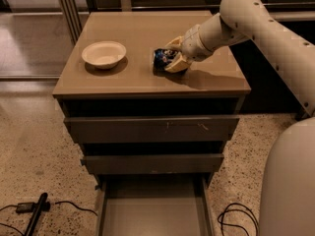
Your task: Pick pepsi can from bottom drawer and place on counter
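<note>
The pepsi can point(161, 57), dark blue with white markings, lies on its side between my gripper's fingers, low over or resting on the counter point(142, 38) near its middle right. My gripper point(170, 57) reaches in from the right and is shut on the can. The bottom drawer point(152, 215) stands pulled out at the foot of the cabinet and its tray shows nothing inside.
A cream bowl point(104, 54) sits on the counter's left side. Two grey drawer fronts point(152, 129) are above the open drawer. Black cables point(236, 218) and a black device point(34, 213) lie on the speckled floor on both sides.
</note>
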